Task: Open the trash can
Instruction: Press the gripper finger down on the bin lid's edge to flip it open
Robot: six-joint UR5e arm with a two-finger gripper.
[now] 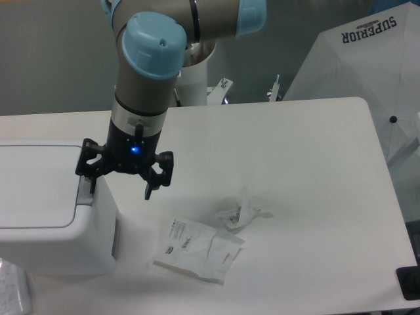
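Note:
The trash can (46, 216) is a boxy white bin at the left edge of the table, its flat lid (33, 187) lying closed. A grey push tab (83, 194) runs along the lid's right edge. My gripper (119, 186) hangs open over the bin's right side, fingers pointing down. Its left fingertip (91, 186) is right at the grey tab; whether it touches I cannot tell. The right fingertip (148, 189) hangs past the bin's wall, above the table.
A flat white paper wrapper (199, 249) lies on the table right of the bin, with a crumpled one (239, 211) just beyond it. A white umbrella-like cover (367, 72) stands off the table's back right. A black object (408, 283) sits at the right front corner.

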